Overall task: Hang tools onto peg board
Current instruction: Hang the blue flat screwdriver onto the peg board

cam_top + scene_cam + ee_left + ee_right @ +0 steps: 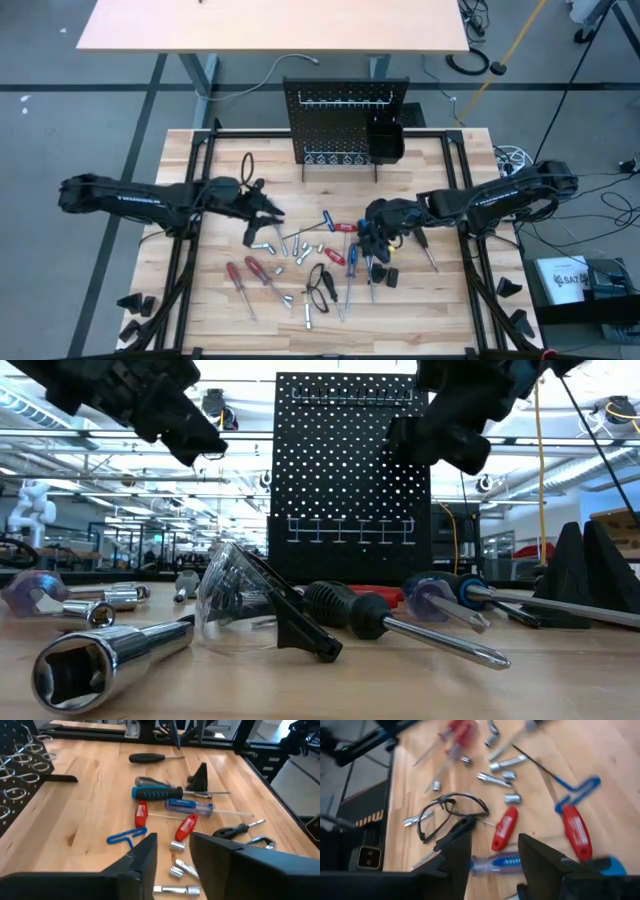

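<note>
From above, both dark arms reach inward over the pale wooden table point(200, 180). The left hand point(268, 215) hangs over the left edge of the scattered tools point(310, 262), and the right hand point(372, 240) hangs over their right edge. The peg board point(335, 125), a black perforated panel, stands upright at the table's far edge with silver hooks and a black box bin point(384, 141).

At table height, a shiny steel socket point(95, 655) lies closest, beside clear-lensed safety glasses point(245, 600) and a black ribbed screwdriver point(400, 622). The peg board point(345, 470) rises behind them.

In the left wrist view, that hand point(172, 852) has its fingers spread, pinching nothing, above small steel sockets point(182, 869). Beyond lie a blue T-shaped hex key point(125, 837), two red handles point(186, 827), and blue screwdrivers point(165, 794).

In the right wrist view, that hand point(495, 847) is also spread and empty, over a clear blue handle point(495, 863), with black-framed glasses point(450, 810) and red handles point(504, 827) nearby.
</note>
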### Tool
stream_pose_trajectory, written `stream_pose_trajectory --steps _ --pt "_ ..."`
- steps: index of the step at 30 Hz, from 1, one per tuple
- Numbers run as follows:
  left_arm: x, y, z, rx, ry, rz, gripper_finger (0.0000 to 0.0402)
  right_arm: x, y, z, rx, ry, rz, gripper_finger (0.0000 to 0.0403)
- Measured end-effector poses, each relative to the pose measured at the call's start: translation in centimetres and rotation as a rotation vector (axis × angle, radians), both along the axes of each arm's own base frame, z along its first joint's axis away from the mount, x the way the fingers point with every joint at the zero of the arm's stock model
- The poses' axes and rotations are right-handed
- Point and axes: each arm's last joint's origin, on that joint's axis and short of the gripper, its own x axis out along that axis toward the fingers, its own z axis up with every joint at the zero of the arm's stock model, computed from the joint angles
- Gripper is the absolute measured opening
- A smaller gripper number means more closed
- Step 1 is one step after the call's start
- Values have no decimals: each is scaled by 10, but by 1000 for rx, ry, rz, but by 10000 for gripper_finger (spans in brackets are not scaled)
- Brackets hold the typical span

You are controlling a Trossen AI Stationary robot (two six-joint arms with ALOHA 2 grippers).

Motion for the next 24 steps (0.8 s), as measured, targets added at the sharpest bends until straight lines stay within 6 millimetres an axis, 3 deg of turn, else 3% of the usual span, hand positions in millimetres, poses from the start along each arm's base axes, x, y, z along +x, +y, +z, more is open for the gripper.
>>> stream_pose_trajectory --steps 5,10,16,20,24 --pt "9 0 5 15 -92 -7 167 15 1 -3 10 -29 -78 162" --pt "12 -3 12 26 -183 -132 173 24 -1 -14 74 -6 -161 156" --pt "22 -8 17 56 -290 -183 173 15 -2 -24 48 139 -158 156" --pt "47 -14 15 99 -249 -216 173 2 3 -12 -27 117 -193 155" --pt "80 -20 13 115 -193 -173 173 -19 7 -5 -69 158 -367 155"
